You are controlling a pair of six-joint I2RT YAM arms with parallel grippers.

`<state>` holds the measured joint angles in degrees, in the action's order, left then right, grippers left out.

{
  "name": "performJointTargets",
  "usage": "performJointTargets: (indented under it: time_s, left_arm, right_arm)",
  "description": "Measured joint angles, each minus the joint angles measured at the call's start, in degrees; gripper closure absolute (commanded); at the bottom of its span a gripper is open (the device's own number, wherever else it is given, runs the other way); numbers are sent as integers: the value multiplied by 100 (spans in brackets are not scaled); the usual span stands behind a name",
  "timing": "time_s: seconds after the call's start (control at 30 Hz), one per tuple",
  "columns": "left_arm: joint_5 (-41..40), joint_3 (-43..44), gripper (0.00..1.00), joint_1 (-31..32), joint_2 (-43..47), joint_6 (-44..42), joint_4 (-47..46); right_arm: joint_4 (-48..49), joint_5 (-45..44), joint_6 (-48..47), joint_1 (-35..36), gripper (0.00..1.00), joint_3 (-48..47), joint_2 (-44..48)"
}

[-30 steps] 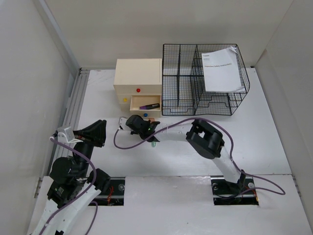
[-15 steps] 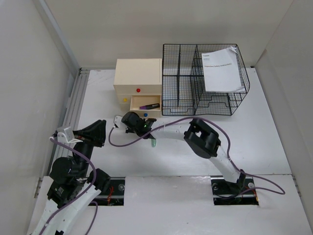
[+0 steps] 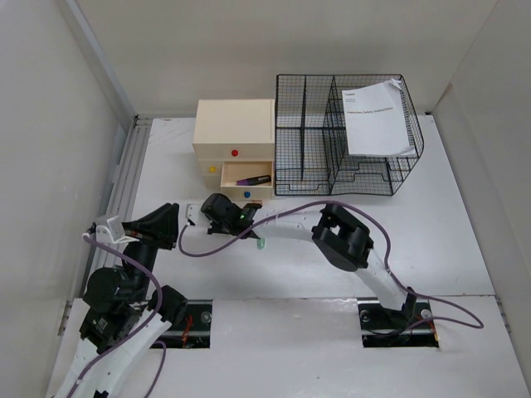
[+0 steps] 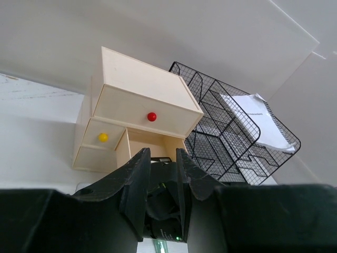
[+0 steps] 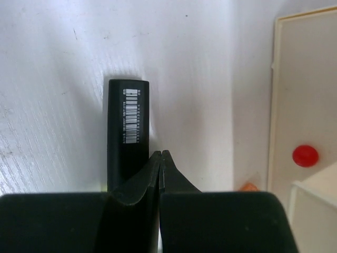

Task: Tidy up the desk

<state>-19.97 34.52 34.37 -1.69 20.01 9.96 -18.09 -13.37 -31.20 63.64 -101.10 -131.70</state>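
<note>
The desk [image 3: 431, 240] is a white tabletop. My right arm reaches left across it. Its gripper [image 3: 199, 212] hangs low in front of the cream drawer box [image 3: 234, 133]. In the right wrist view that gripper [image 5: 160, 154] is shut with nothing in it. A black marker [image 5: 128, 124] with a barcode label lies on the desk [image 5: 200, 74] just to the left of the fingertips, alongside the left finger. My left gripper [image 3: 170, 222] sits at the left, tilted up toward the box [image 4: 142, 97]. Its jaws [image 4: 161, 153] stand slightly apart and hold nothing.
The box's lower drawer [image 3: 249, 178] is open with a purple pen [image 3: 253, 179] inside. A black wire-mesh rack [image 3: 332, 157] holding a paper sheet [image 3: 377, 116] stands at the back right. A small green-tipped piece [image 3: 260, 243] lies under the right forearm. A ribbed rail [image 3: 124, 182] runs along the left edge.
My right gripper has slid left across the desk, closer to the left gripper. The left arm has barely moved.
</note>
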Motion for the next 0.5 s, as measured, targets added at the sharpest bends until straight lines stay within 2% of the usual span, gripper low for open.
performJointTargets:
  time_s: [0.17,0.2,0.33,0.5]
  left_arm:
    - [0,0,77,0,55,0,-9]
    - [0,0,77,0,55,0,-7]
    - [0,0,77,0,55,0,-7]
    - [-17,0,75,0,83,0,-9]
  right_arm:
    - [-37,-295,-2,74,78,129,243]
    - [-98,-286,-2,74,68,111,315]
    - [-439,7,-42,48,52,-157,525]
    - [-905,643,-140,-9,45,-387,638]
